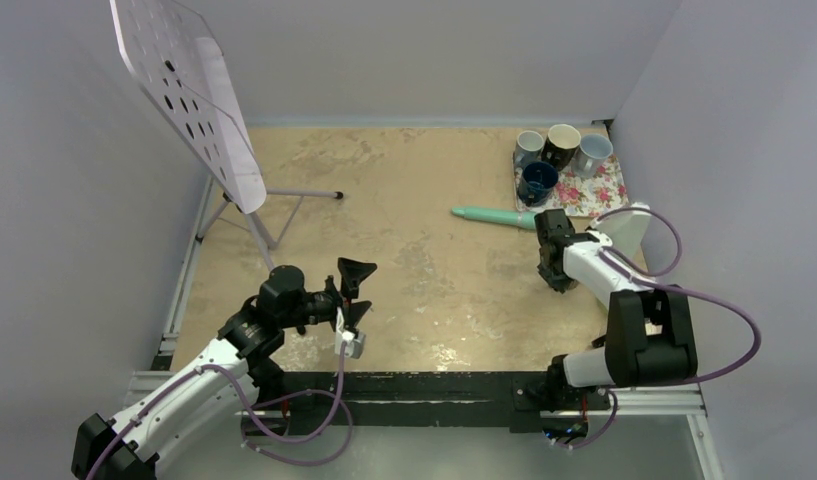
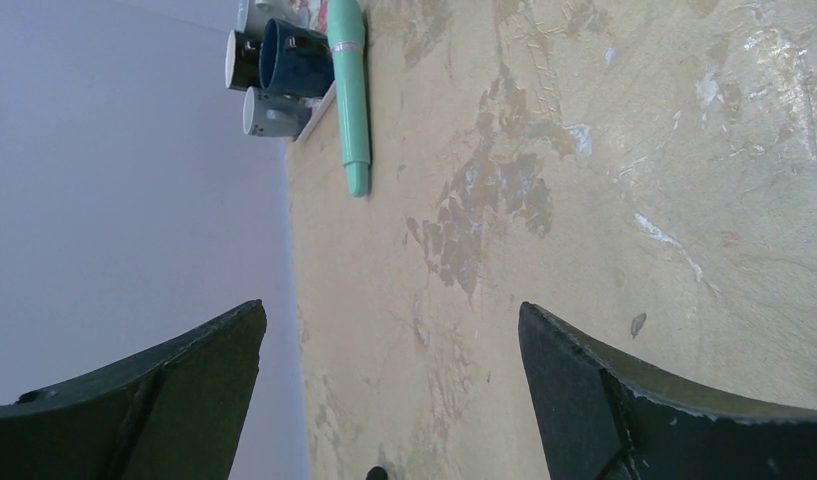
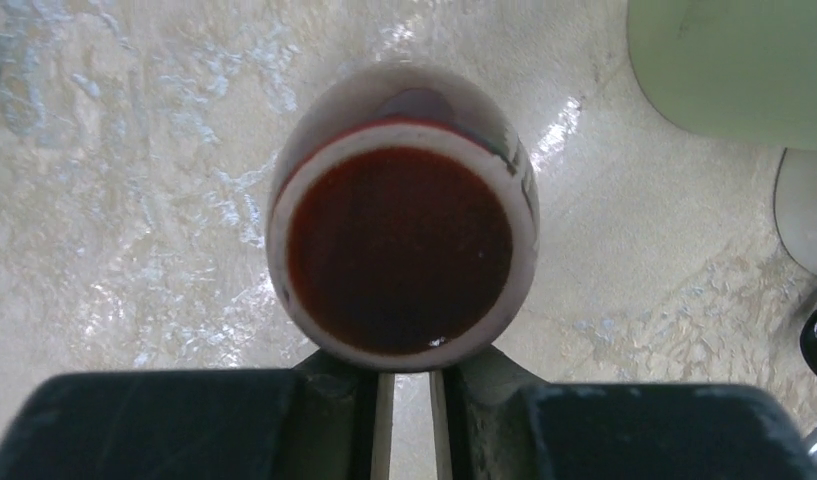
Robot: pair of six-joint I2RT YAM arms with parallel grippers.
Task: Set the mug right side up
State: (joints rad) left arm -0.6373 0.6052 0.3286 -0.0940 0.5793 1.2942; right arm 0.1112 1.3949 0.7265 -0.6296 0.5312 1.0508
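In the right wrist view the mug [image 3: 399,250] stands upright on the table. Its dark red inside with a white rim faces the camera. My right gripper [image 3: 411,390] is shut on the mug's white handle, one finger pressed on each side. From above, the right gripper [image 1: 556,258] points down at the right of the table and hides the mug. My left gripper [image 1: 352,290] hangs open over the table's near left, and nothing lies between its fingers [image 2: 574,370].
A floral mat [image 1: 596,192] at the back right carries several upright mugs. A teal cylinder [image 1: 492,215] lies in front of it, close to my right arm. A white perforated board on a stand [image 1: 189,95] leans at the back left. A pale green object [image 3: 734,60] is near the mug.
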